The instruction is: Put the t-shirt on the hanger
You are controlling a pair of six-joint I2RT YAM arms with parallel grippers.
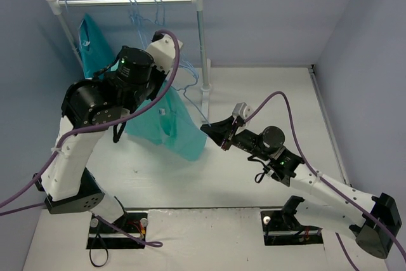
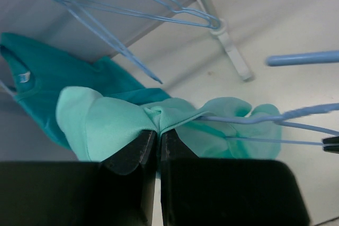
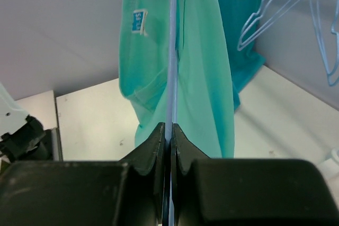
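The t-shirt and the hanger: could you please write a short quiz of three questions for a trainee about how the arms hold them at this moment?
1. True or false: the left claw is shut on the t-shirt.
2. Choose one: what does the right claw pinch? A) the hanger B) a sleeve C) nothing
3. Fill in: the darker turquoise garment hangs from the white ___.

Key: 1 true; 2 A; 3 rail.
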